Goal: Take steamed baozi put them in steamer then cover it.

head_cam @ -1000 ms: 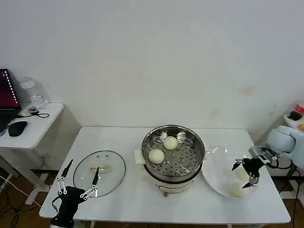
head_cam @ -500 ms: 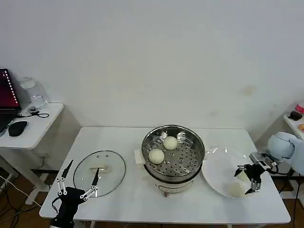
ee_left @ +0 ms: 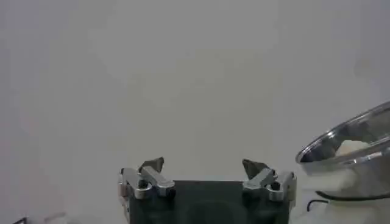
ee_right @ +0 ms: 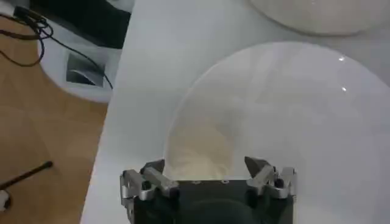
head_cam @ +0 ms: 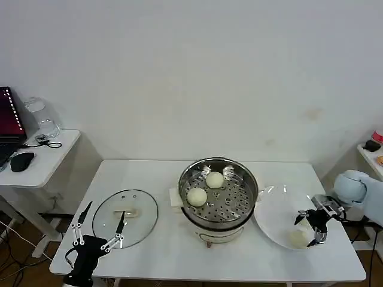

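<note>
Right gripper (head_cam: 316, 229), fingers wide, hovers over a baozi (head_cam: 297, 239) on the white plate (head_cam: 272, 224), lower right. Risk: off-centre closure rolling the baozi. Left gripper (head_cam: 99, 230), lower left, open, idle.

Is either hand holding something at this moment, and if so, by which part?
Nothing is held. The right hand is open above the plate, over a baozi but not closed on it. The left hand is open near the lid.

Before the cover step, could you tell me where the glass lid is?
In the head view the glass lid lies flat on the table's left side, between steamer and left gripper.
</note>
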Robot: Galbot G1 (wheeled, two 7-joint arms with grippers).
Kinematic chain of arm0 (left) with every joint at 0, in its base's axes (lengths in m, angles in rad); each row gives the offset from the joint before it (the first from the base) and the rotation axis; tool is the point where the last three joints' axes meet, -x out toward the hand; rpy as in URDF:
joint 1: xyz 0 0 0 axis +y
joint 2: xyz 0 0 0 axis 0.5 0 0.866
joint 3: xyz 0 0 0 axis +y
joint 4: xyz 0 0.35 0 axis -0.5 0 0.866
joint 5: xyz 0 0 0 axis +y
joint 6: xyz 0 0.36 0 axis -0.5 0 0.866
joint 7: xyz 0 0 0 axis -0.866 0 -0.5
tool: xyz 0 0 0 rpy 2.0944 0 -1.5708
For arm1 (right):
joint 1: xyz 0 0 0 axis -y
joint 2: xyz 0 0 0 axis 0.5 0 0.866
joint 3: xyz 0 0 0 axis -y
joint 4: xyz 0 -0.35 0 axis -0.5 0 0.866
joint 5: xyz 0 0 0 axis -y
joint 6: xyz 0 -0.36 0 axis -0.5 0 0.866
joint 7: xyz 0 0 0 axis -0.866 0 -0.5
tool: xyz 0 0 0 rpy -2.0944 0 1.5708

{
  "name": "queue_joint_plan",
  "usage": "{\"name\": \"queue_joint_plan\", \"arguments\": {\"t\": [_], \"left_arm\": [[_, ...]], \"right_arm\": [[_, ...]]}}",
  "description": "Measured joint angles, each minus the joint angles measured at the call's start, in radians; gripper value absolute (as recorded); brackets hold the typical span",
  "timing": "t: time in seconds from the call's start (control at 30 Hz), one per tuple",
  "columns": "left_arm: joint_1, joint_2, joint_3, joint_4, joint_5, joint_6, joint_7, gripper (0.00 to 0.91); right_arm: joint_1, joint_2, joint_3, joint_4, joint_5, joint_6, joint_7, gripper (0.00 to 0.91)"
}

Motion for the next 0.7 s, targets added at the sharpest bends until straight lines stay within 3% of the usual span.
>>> {"name": "queue_joint_plan", "arguments": {"t": [0.1, 0.2, 0.47, 0.7], "left_arm": [[-0.003, 0.000, 0.000, 0.002, 0.000, 0.000, 0.000, 0.907], [-0.004, 0.001, -0.001, 0.002, 0.000, 0.000, 0.000, 0.907], [-0.005, -0.001, 0.001, 0.006, 0.001, 0.000, 0.000, 0.907], [-0.009, -0.001, 0.004, 0.006, 0.002, 0.000, 0.000, 0.907]], "right_arm": [[0.002, 0.005, -0.006, 0.000, -0.003, -0.003, -0.001, 0.856], [0.003, 0.008, -0.012, -0.001, -0.002, -0.006, -0.005, 0.756], [0.003, 0.007, -0.022, -0.001, -0.007, -0.011, -0.010, 0.615], [0.004, 0.001, -0.022, 0.003, -0.008, -0.009, -0.006, 0.584]]}}
